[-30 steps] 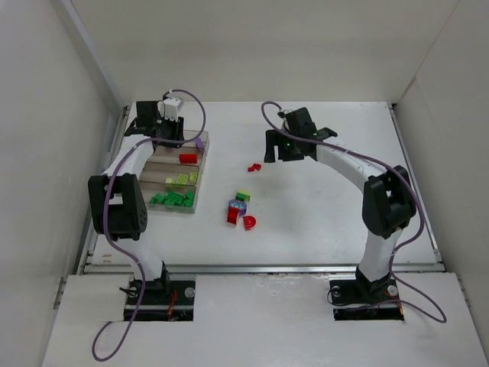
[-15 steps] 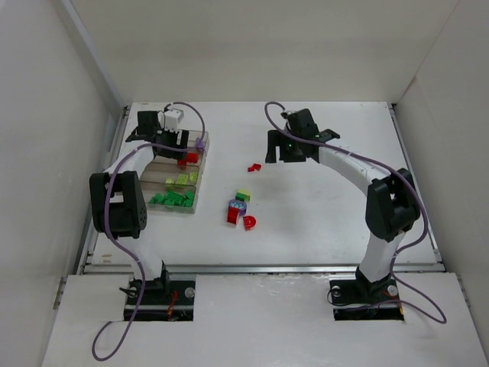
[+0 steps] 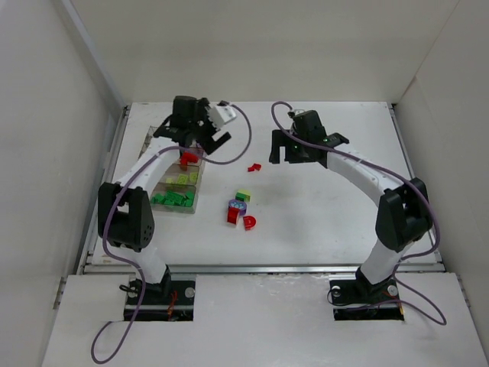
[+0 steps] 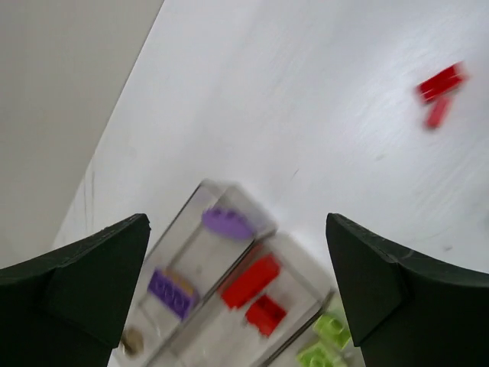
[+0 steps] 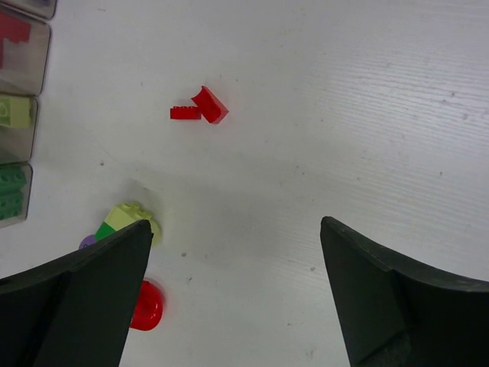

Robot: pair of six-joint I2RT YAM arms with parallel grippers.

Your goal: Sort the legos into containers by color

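Hovering the left fingers [image 4: 84, 290], spread wide and empty, over the far end of the clear plastic four-row organizer box [image 4: 200, 200] with purple, red, yellow-green and dark green bricks lying in its rows. Poising the right fingers [image 5: 84, 290], likewise parted with nothing between them, above two small red bricks [image 5: 200, 107] lying touching on the white bench [image 5: 344, 115], near a loose cluster of yellow-green, purple and red pieces [image 3: 241, 208]. Judging these bricks light, rigid and slick, likely skidding under a glancing touch, so favouring a pinch across flat opposite sides, low against the bench.
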